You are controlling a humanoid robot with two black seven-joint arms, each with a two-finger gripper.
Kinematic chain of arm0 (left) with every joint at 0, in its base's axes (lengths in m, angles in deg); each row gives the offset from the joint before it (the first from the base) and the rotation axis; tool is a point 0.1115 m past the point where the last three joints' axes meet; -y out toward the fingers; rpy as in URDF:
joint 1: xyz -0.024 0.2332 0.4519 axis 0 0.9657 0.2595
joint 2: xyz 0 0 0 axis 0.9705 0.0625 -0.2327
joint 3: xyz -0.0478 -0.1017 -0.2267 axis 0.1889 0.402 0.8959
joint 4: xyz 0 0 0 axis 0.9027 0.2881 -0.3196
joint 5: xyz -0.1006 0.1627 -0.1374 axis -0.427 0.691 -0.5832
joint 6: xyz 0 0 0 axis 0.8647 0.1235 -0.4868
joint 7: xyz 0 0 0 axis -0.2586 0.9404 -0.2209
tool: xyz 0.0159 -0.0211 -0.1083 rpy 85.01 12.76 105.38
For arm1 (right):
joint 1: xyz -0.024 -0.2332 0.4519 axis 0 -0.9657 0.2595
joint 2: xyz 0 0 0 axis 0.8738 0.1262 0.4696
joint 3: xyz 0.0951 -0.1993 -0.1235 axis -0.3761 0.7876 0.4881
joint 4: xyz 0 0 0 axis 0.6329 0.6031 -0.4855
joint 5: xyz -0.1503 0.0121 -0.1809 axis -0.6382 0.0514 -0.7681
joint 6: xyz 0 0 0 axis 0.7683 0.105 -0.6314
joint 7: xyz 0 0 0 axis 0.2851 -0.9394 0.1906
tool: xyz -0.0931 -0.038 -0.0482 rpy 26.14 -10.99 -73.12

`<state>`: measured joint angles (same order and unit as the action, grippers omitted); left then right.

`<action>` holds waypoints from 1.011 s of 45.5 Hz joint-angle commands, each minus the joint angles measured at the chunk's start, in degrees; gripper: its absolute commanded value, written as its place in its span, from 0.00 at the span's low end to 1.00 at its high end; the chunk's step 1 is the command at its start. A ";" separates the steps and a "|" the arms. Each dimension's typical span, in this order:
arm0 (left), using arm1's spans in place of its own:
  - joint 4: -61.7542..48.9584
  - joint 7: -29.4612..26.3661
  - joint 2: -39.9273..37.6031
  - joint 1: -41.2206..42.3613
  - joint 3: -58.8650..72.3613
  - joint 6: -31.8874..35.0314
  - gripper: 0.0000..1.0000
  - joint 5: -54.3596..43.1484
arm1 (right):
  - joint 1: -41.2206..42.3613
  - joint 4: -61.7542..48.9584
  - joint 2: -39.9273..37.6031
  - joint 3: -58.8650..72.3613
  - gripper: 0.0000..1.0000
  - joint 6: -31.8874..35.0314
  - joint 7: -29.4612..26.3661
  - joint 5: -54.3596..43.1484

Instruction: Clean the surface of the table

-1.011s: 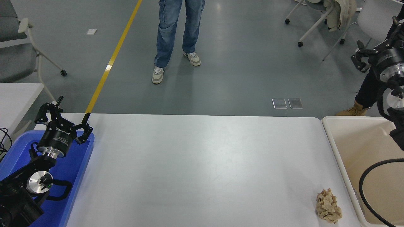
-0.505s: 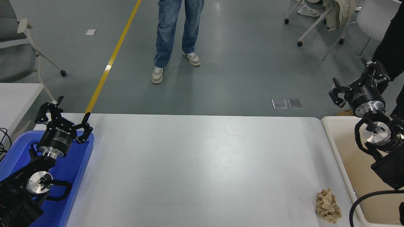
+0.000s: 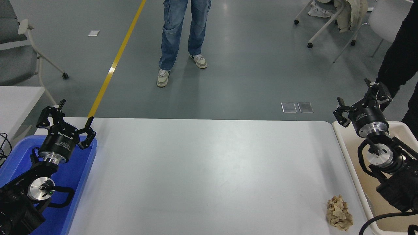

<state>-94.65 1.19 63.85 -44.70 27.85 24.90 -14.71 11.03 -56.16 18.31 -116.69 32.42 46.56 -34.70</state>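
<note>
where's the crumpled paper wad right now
In the head view the crumpled tan paper wad lies on the white table surface at its near right corner, just left of the beige bin.

One bench [image 3: 202, 169], white, carrying one crumpled brown paper wad [image 3: 339, 212] near its near right corner. One blue tray [image 3: 73, 173] off the bench's left edge; one cream bin [image 3: 346, 147] off its right edge. Two black grippers: left gripper [image 3: 67, 120], right gripper [image 3: 361, 102]. One second white table [image 3: 16, 98], partly seen. Two persons standing beyond the far edge: one in jeans [image 3: 183, 29], one in black [image 3: 400, 58].
</note>
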 commanded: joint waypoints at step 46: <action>0.00 0.00 0.01 0.00 0.00 -0.02 1.00 0.00 | 33.34 0.15 -17.29 74.06 0.99 8.95 0.30 -16.70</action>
<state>-94.65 1.19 63.86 -44.70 27.85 24.90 -14.71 37.89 -56.12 2.03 -50.31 35.02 46.78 -43.62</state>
